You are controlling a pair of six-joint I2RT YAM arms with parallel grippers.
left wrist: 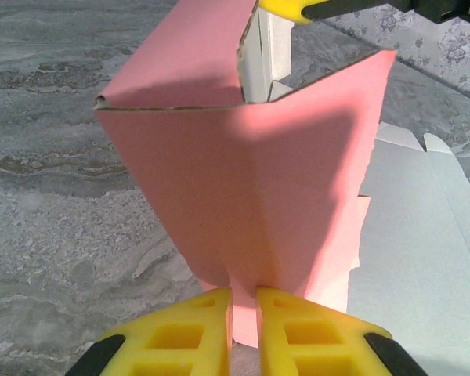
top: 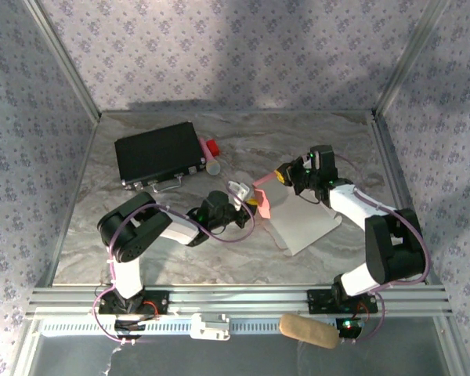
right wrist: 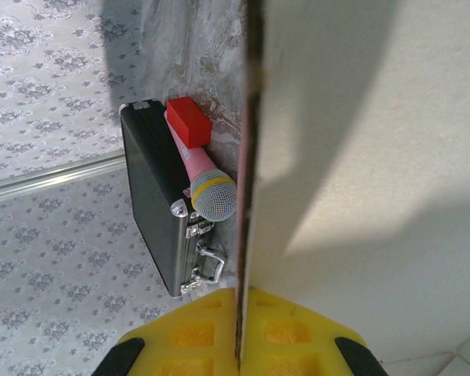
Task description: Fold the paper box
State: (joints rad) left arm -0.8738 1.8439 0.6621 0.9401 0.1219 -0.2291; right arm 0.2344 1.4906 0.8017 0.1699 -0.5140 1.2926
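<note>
Right tool (right wrist: 239, 333) clamps the paper box (left wrist: 243, 180) wall (pink, half-raised); left tool (left wrist: 244, 329) is slightly open at its bottom flap.

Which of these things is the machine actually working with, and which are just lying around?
In use: paper box, left gripper, right gripper.
Lying about: black case, red block, pink microphone.

Half-folded pink paper box (top: 262, 201), upright
</note>
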